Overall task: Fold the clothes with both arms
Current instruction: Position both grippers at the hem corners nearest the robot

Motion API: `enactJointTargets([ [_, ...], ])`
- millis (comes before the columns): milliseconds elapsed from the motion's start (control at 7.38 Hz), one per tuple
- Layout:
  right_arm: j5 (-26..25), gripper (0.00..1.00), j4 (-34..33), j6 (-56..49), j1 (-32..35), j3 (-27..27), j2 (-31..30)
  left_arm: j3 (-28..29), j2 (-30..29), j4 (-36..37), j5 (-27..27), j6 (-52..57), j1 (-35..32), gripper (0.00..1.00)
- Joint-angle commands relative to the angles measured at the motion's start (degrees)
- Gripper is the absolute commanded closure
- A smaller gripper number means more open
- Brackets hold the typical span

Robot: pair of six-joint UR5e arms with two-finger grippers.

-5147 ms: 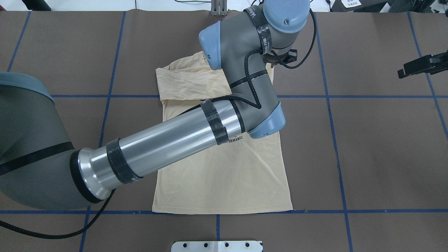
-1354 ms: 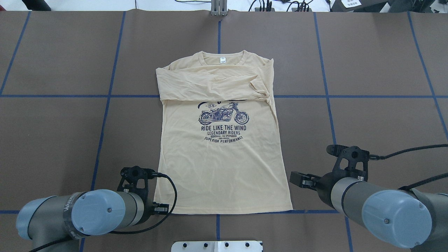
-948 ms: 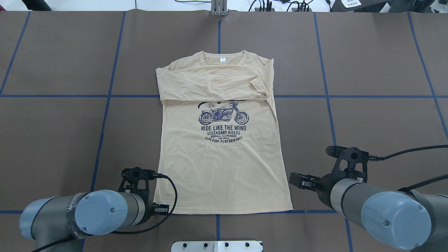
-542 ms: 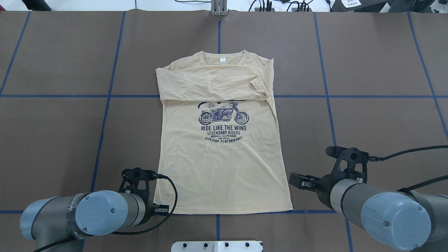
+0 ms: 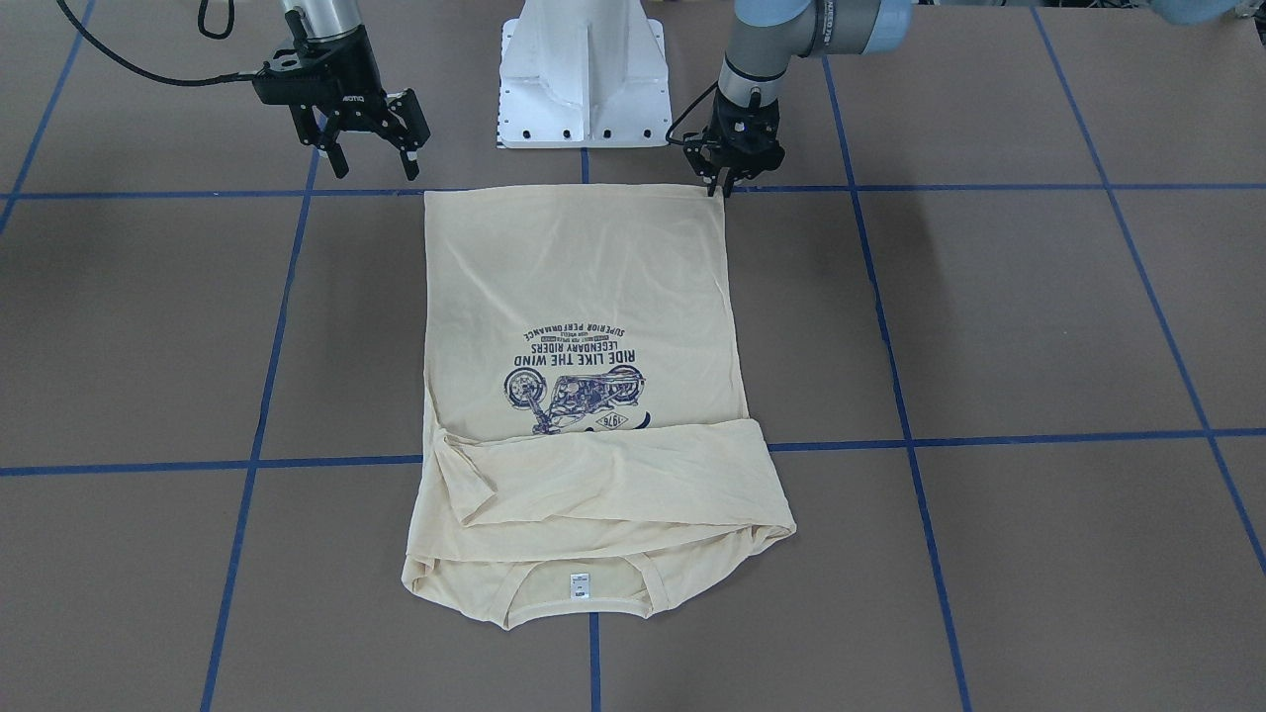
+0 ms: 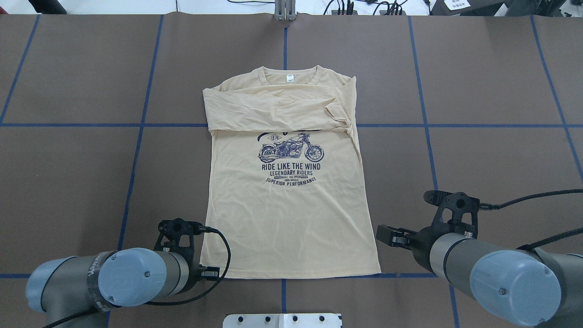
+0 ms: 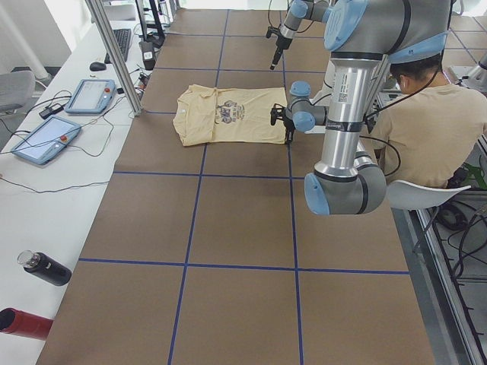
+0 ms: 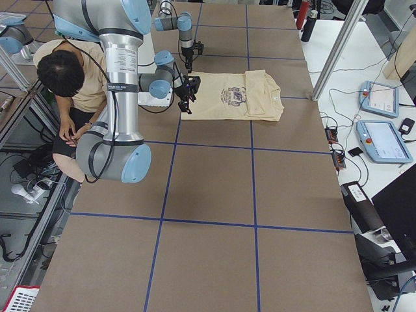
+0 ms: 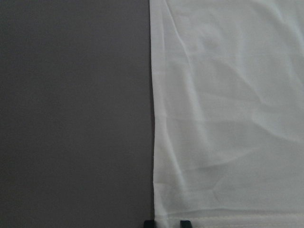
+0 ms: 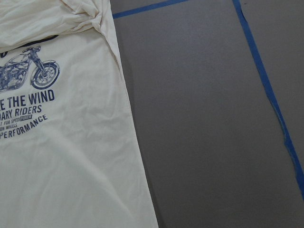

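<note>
The left claw (image 5: 721, 186) points straight down at one hem corner of the T-shirt (image 6: 291, 218). Its two black fingertips (image 9: 148, 223) are held a narrow gap apart, not pressed together. In the left wrist view one tip sits at the shirt's side edge and the other over the cloth, just at the hem seam. Whether they touch the fabric cannot be told.

The right claw (image 5: 372, 163) is spread wide and holds nothing. It hangs just beside the opposite hem corner, off the cloth and over bare tabletop (image 6: 501, 159).

The pale cream-yellow shirt lies flat and face up in the middle of the brown tabletop. Its hem is toward the robot and its collar is away from it. Both long sleeves (image 6: 273, 107) are folded across the chest in a rumpled band. Just below them is the navy motorcycle print (image 6: 290, 159), and a small white neck label (image 6: 289, 78) shows inside the collar.

The left arm (image 6: 109, 282) and right arm (image 6: 492, 269), grey with light blue caps, reach in from either side of the hem. Blue tape lines (image 6: 496, 125) divide the tabletop into large squares. A white pedestal (image 5: 584, 69) stands between the arms, and a seated person (image 7: 430, 122) in a beige top is behind it.
</note>
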Motion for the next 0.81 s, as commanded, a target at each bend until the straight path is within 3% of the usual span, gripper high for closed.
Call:
enactJointTargets([
  [0,0.0,0.01,0.0,0.0,0.0,-0.1,0.0,0.0,0.0,0.0,0.1,0.0,0.4,0.8],
  [271,-0.1,0.01,-0.1,0.0,-0.3,-0.1,0.0,-0.1,0.1,0.2,0.1,-0.1,0.4,1.0],
  [542,-0.6,0.01,-0.1,2.7,-2.3,-0.2,0.2,-0.9,-0.2,0.5,-0.2,0.2,0.4,1.0],
  [677,-4.8,0.02,-0.3,3.9,-5.9,-0.8,0.8,-1.1,-0.2,0.5,-0.2,0.3,0.4,1.0],
])
